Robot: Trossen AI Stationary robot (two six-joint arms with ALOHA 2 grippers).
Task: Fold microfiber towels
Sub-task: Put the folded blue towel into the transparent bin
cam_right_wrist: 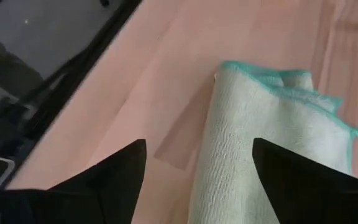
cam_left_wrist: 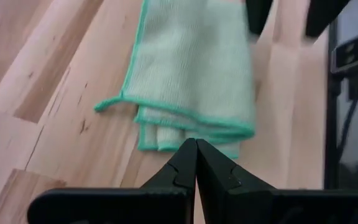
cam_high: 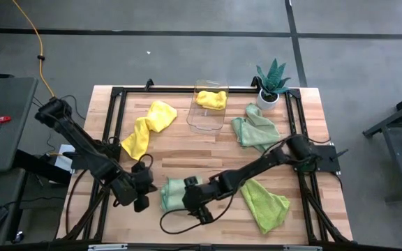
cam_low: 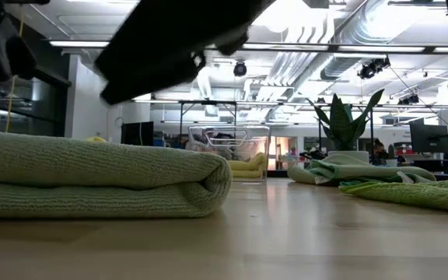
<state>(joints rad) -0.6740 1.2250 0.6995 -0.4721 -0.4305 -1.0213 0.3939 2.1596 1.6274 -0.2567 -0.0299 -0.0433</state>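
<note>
Two tools are flanking the folded mint towel (cam_high: 172, 193) at the bench's (cam_high: 187, 150) lower centre in the high view, the left tool (cam_high: 142, 189) pinched shut, the right tool (cam_high: 191, 198) gaping wide and empty above it, so lifting straight off should be keeping the fold intact.

My work surface is a wooden table (cam_high: 187, 150) of light planks, bordered by a black metal frame (cam_high: 110, 125). A clear plastic bin (cam_high: 202, 118) stands near the far edge. A spiky green potted plant (cam_high: 271, 82) in a white pot occupies my far right corner. A yellow cable (cam_high: 39, 52) crosses the grey floor beyond.
</note>
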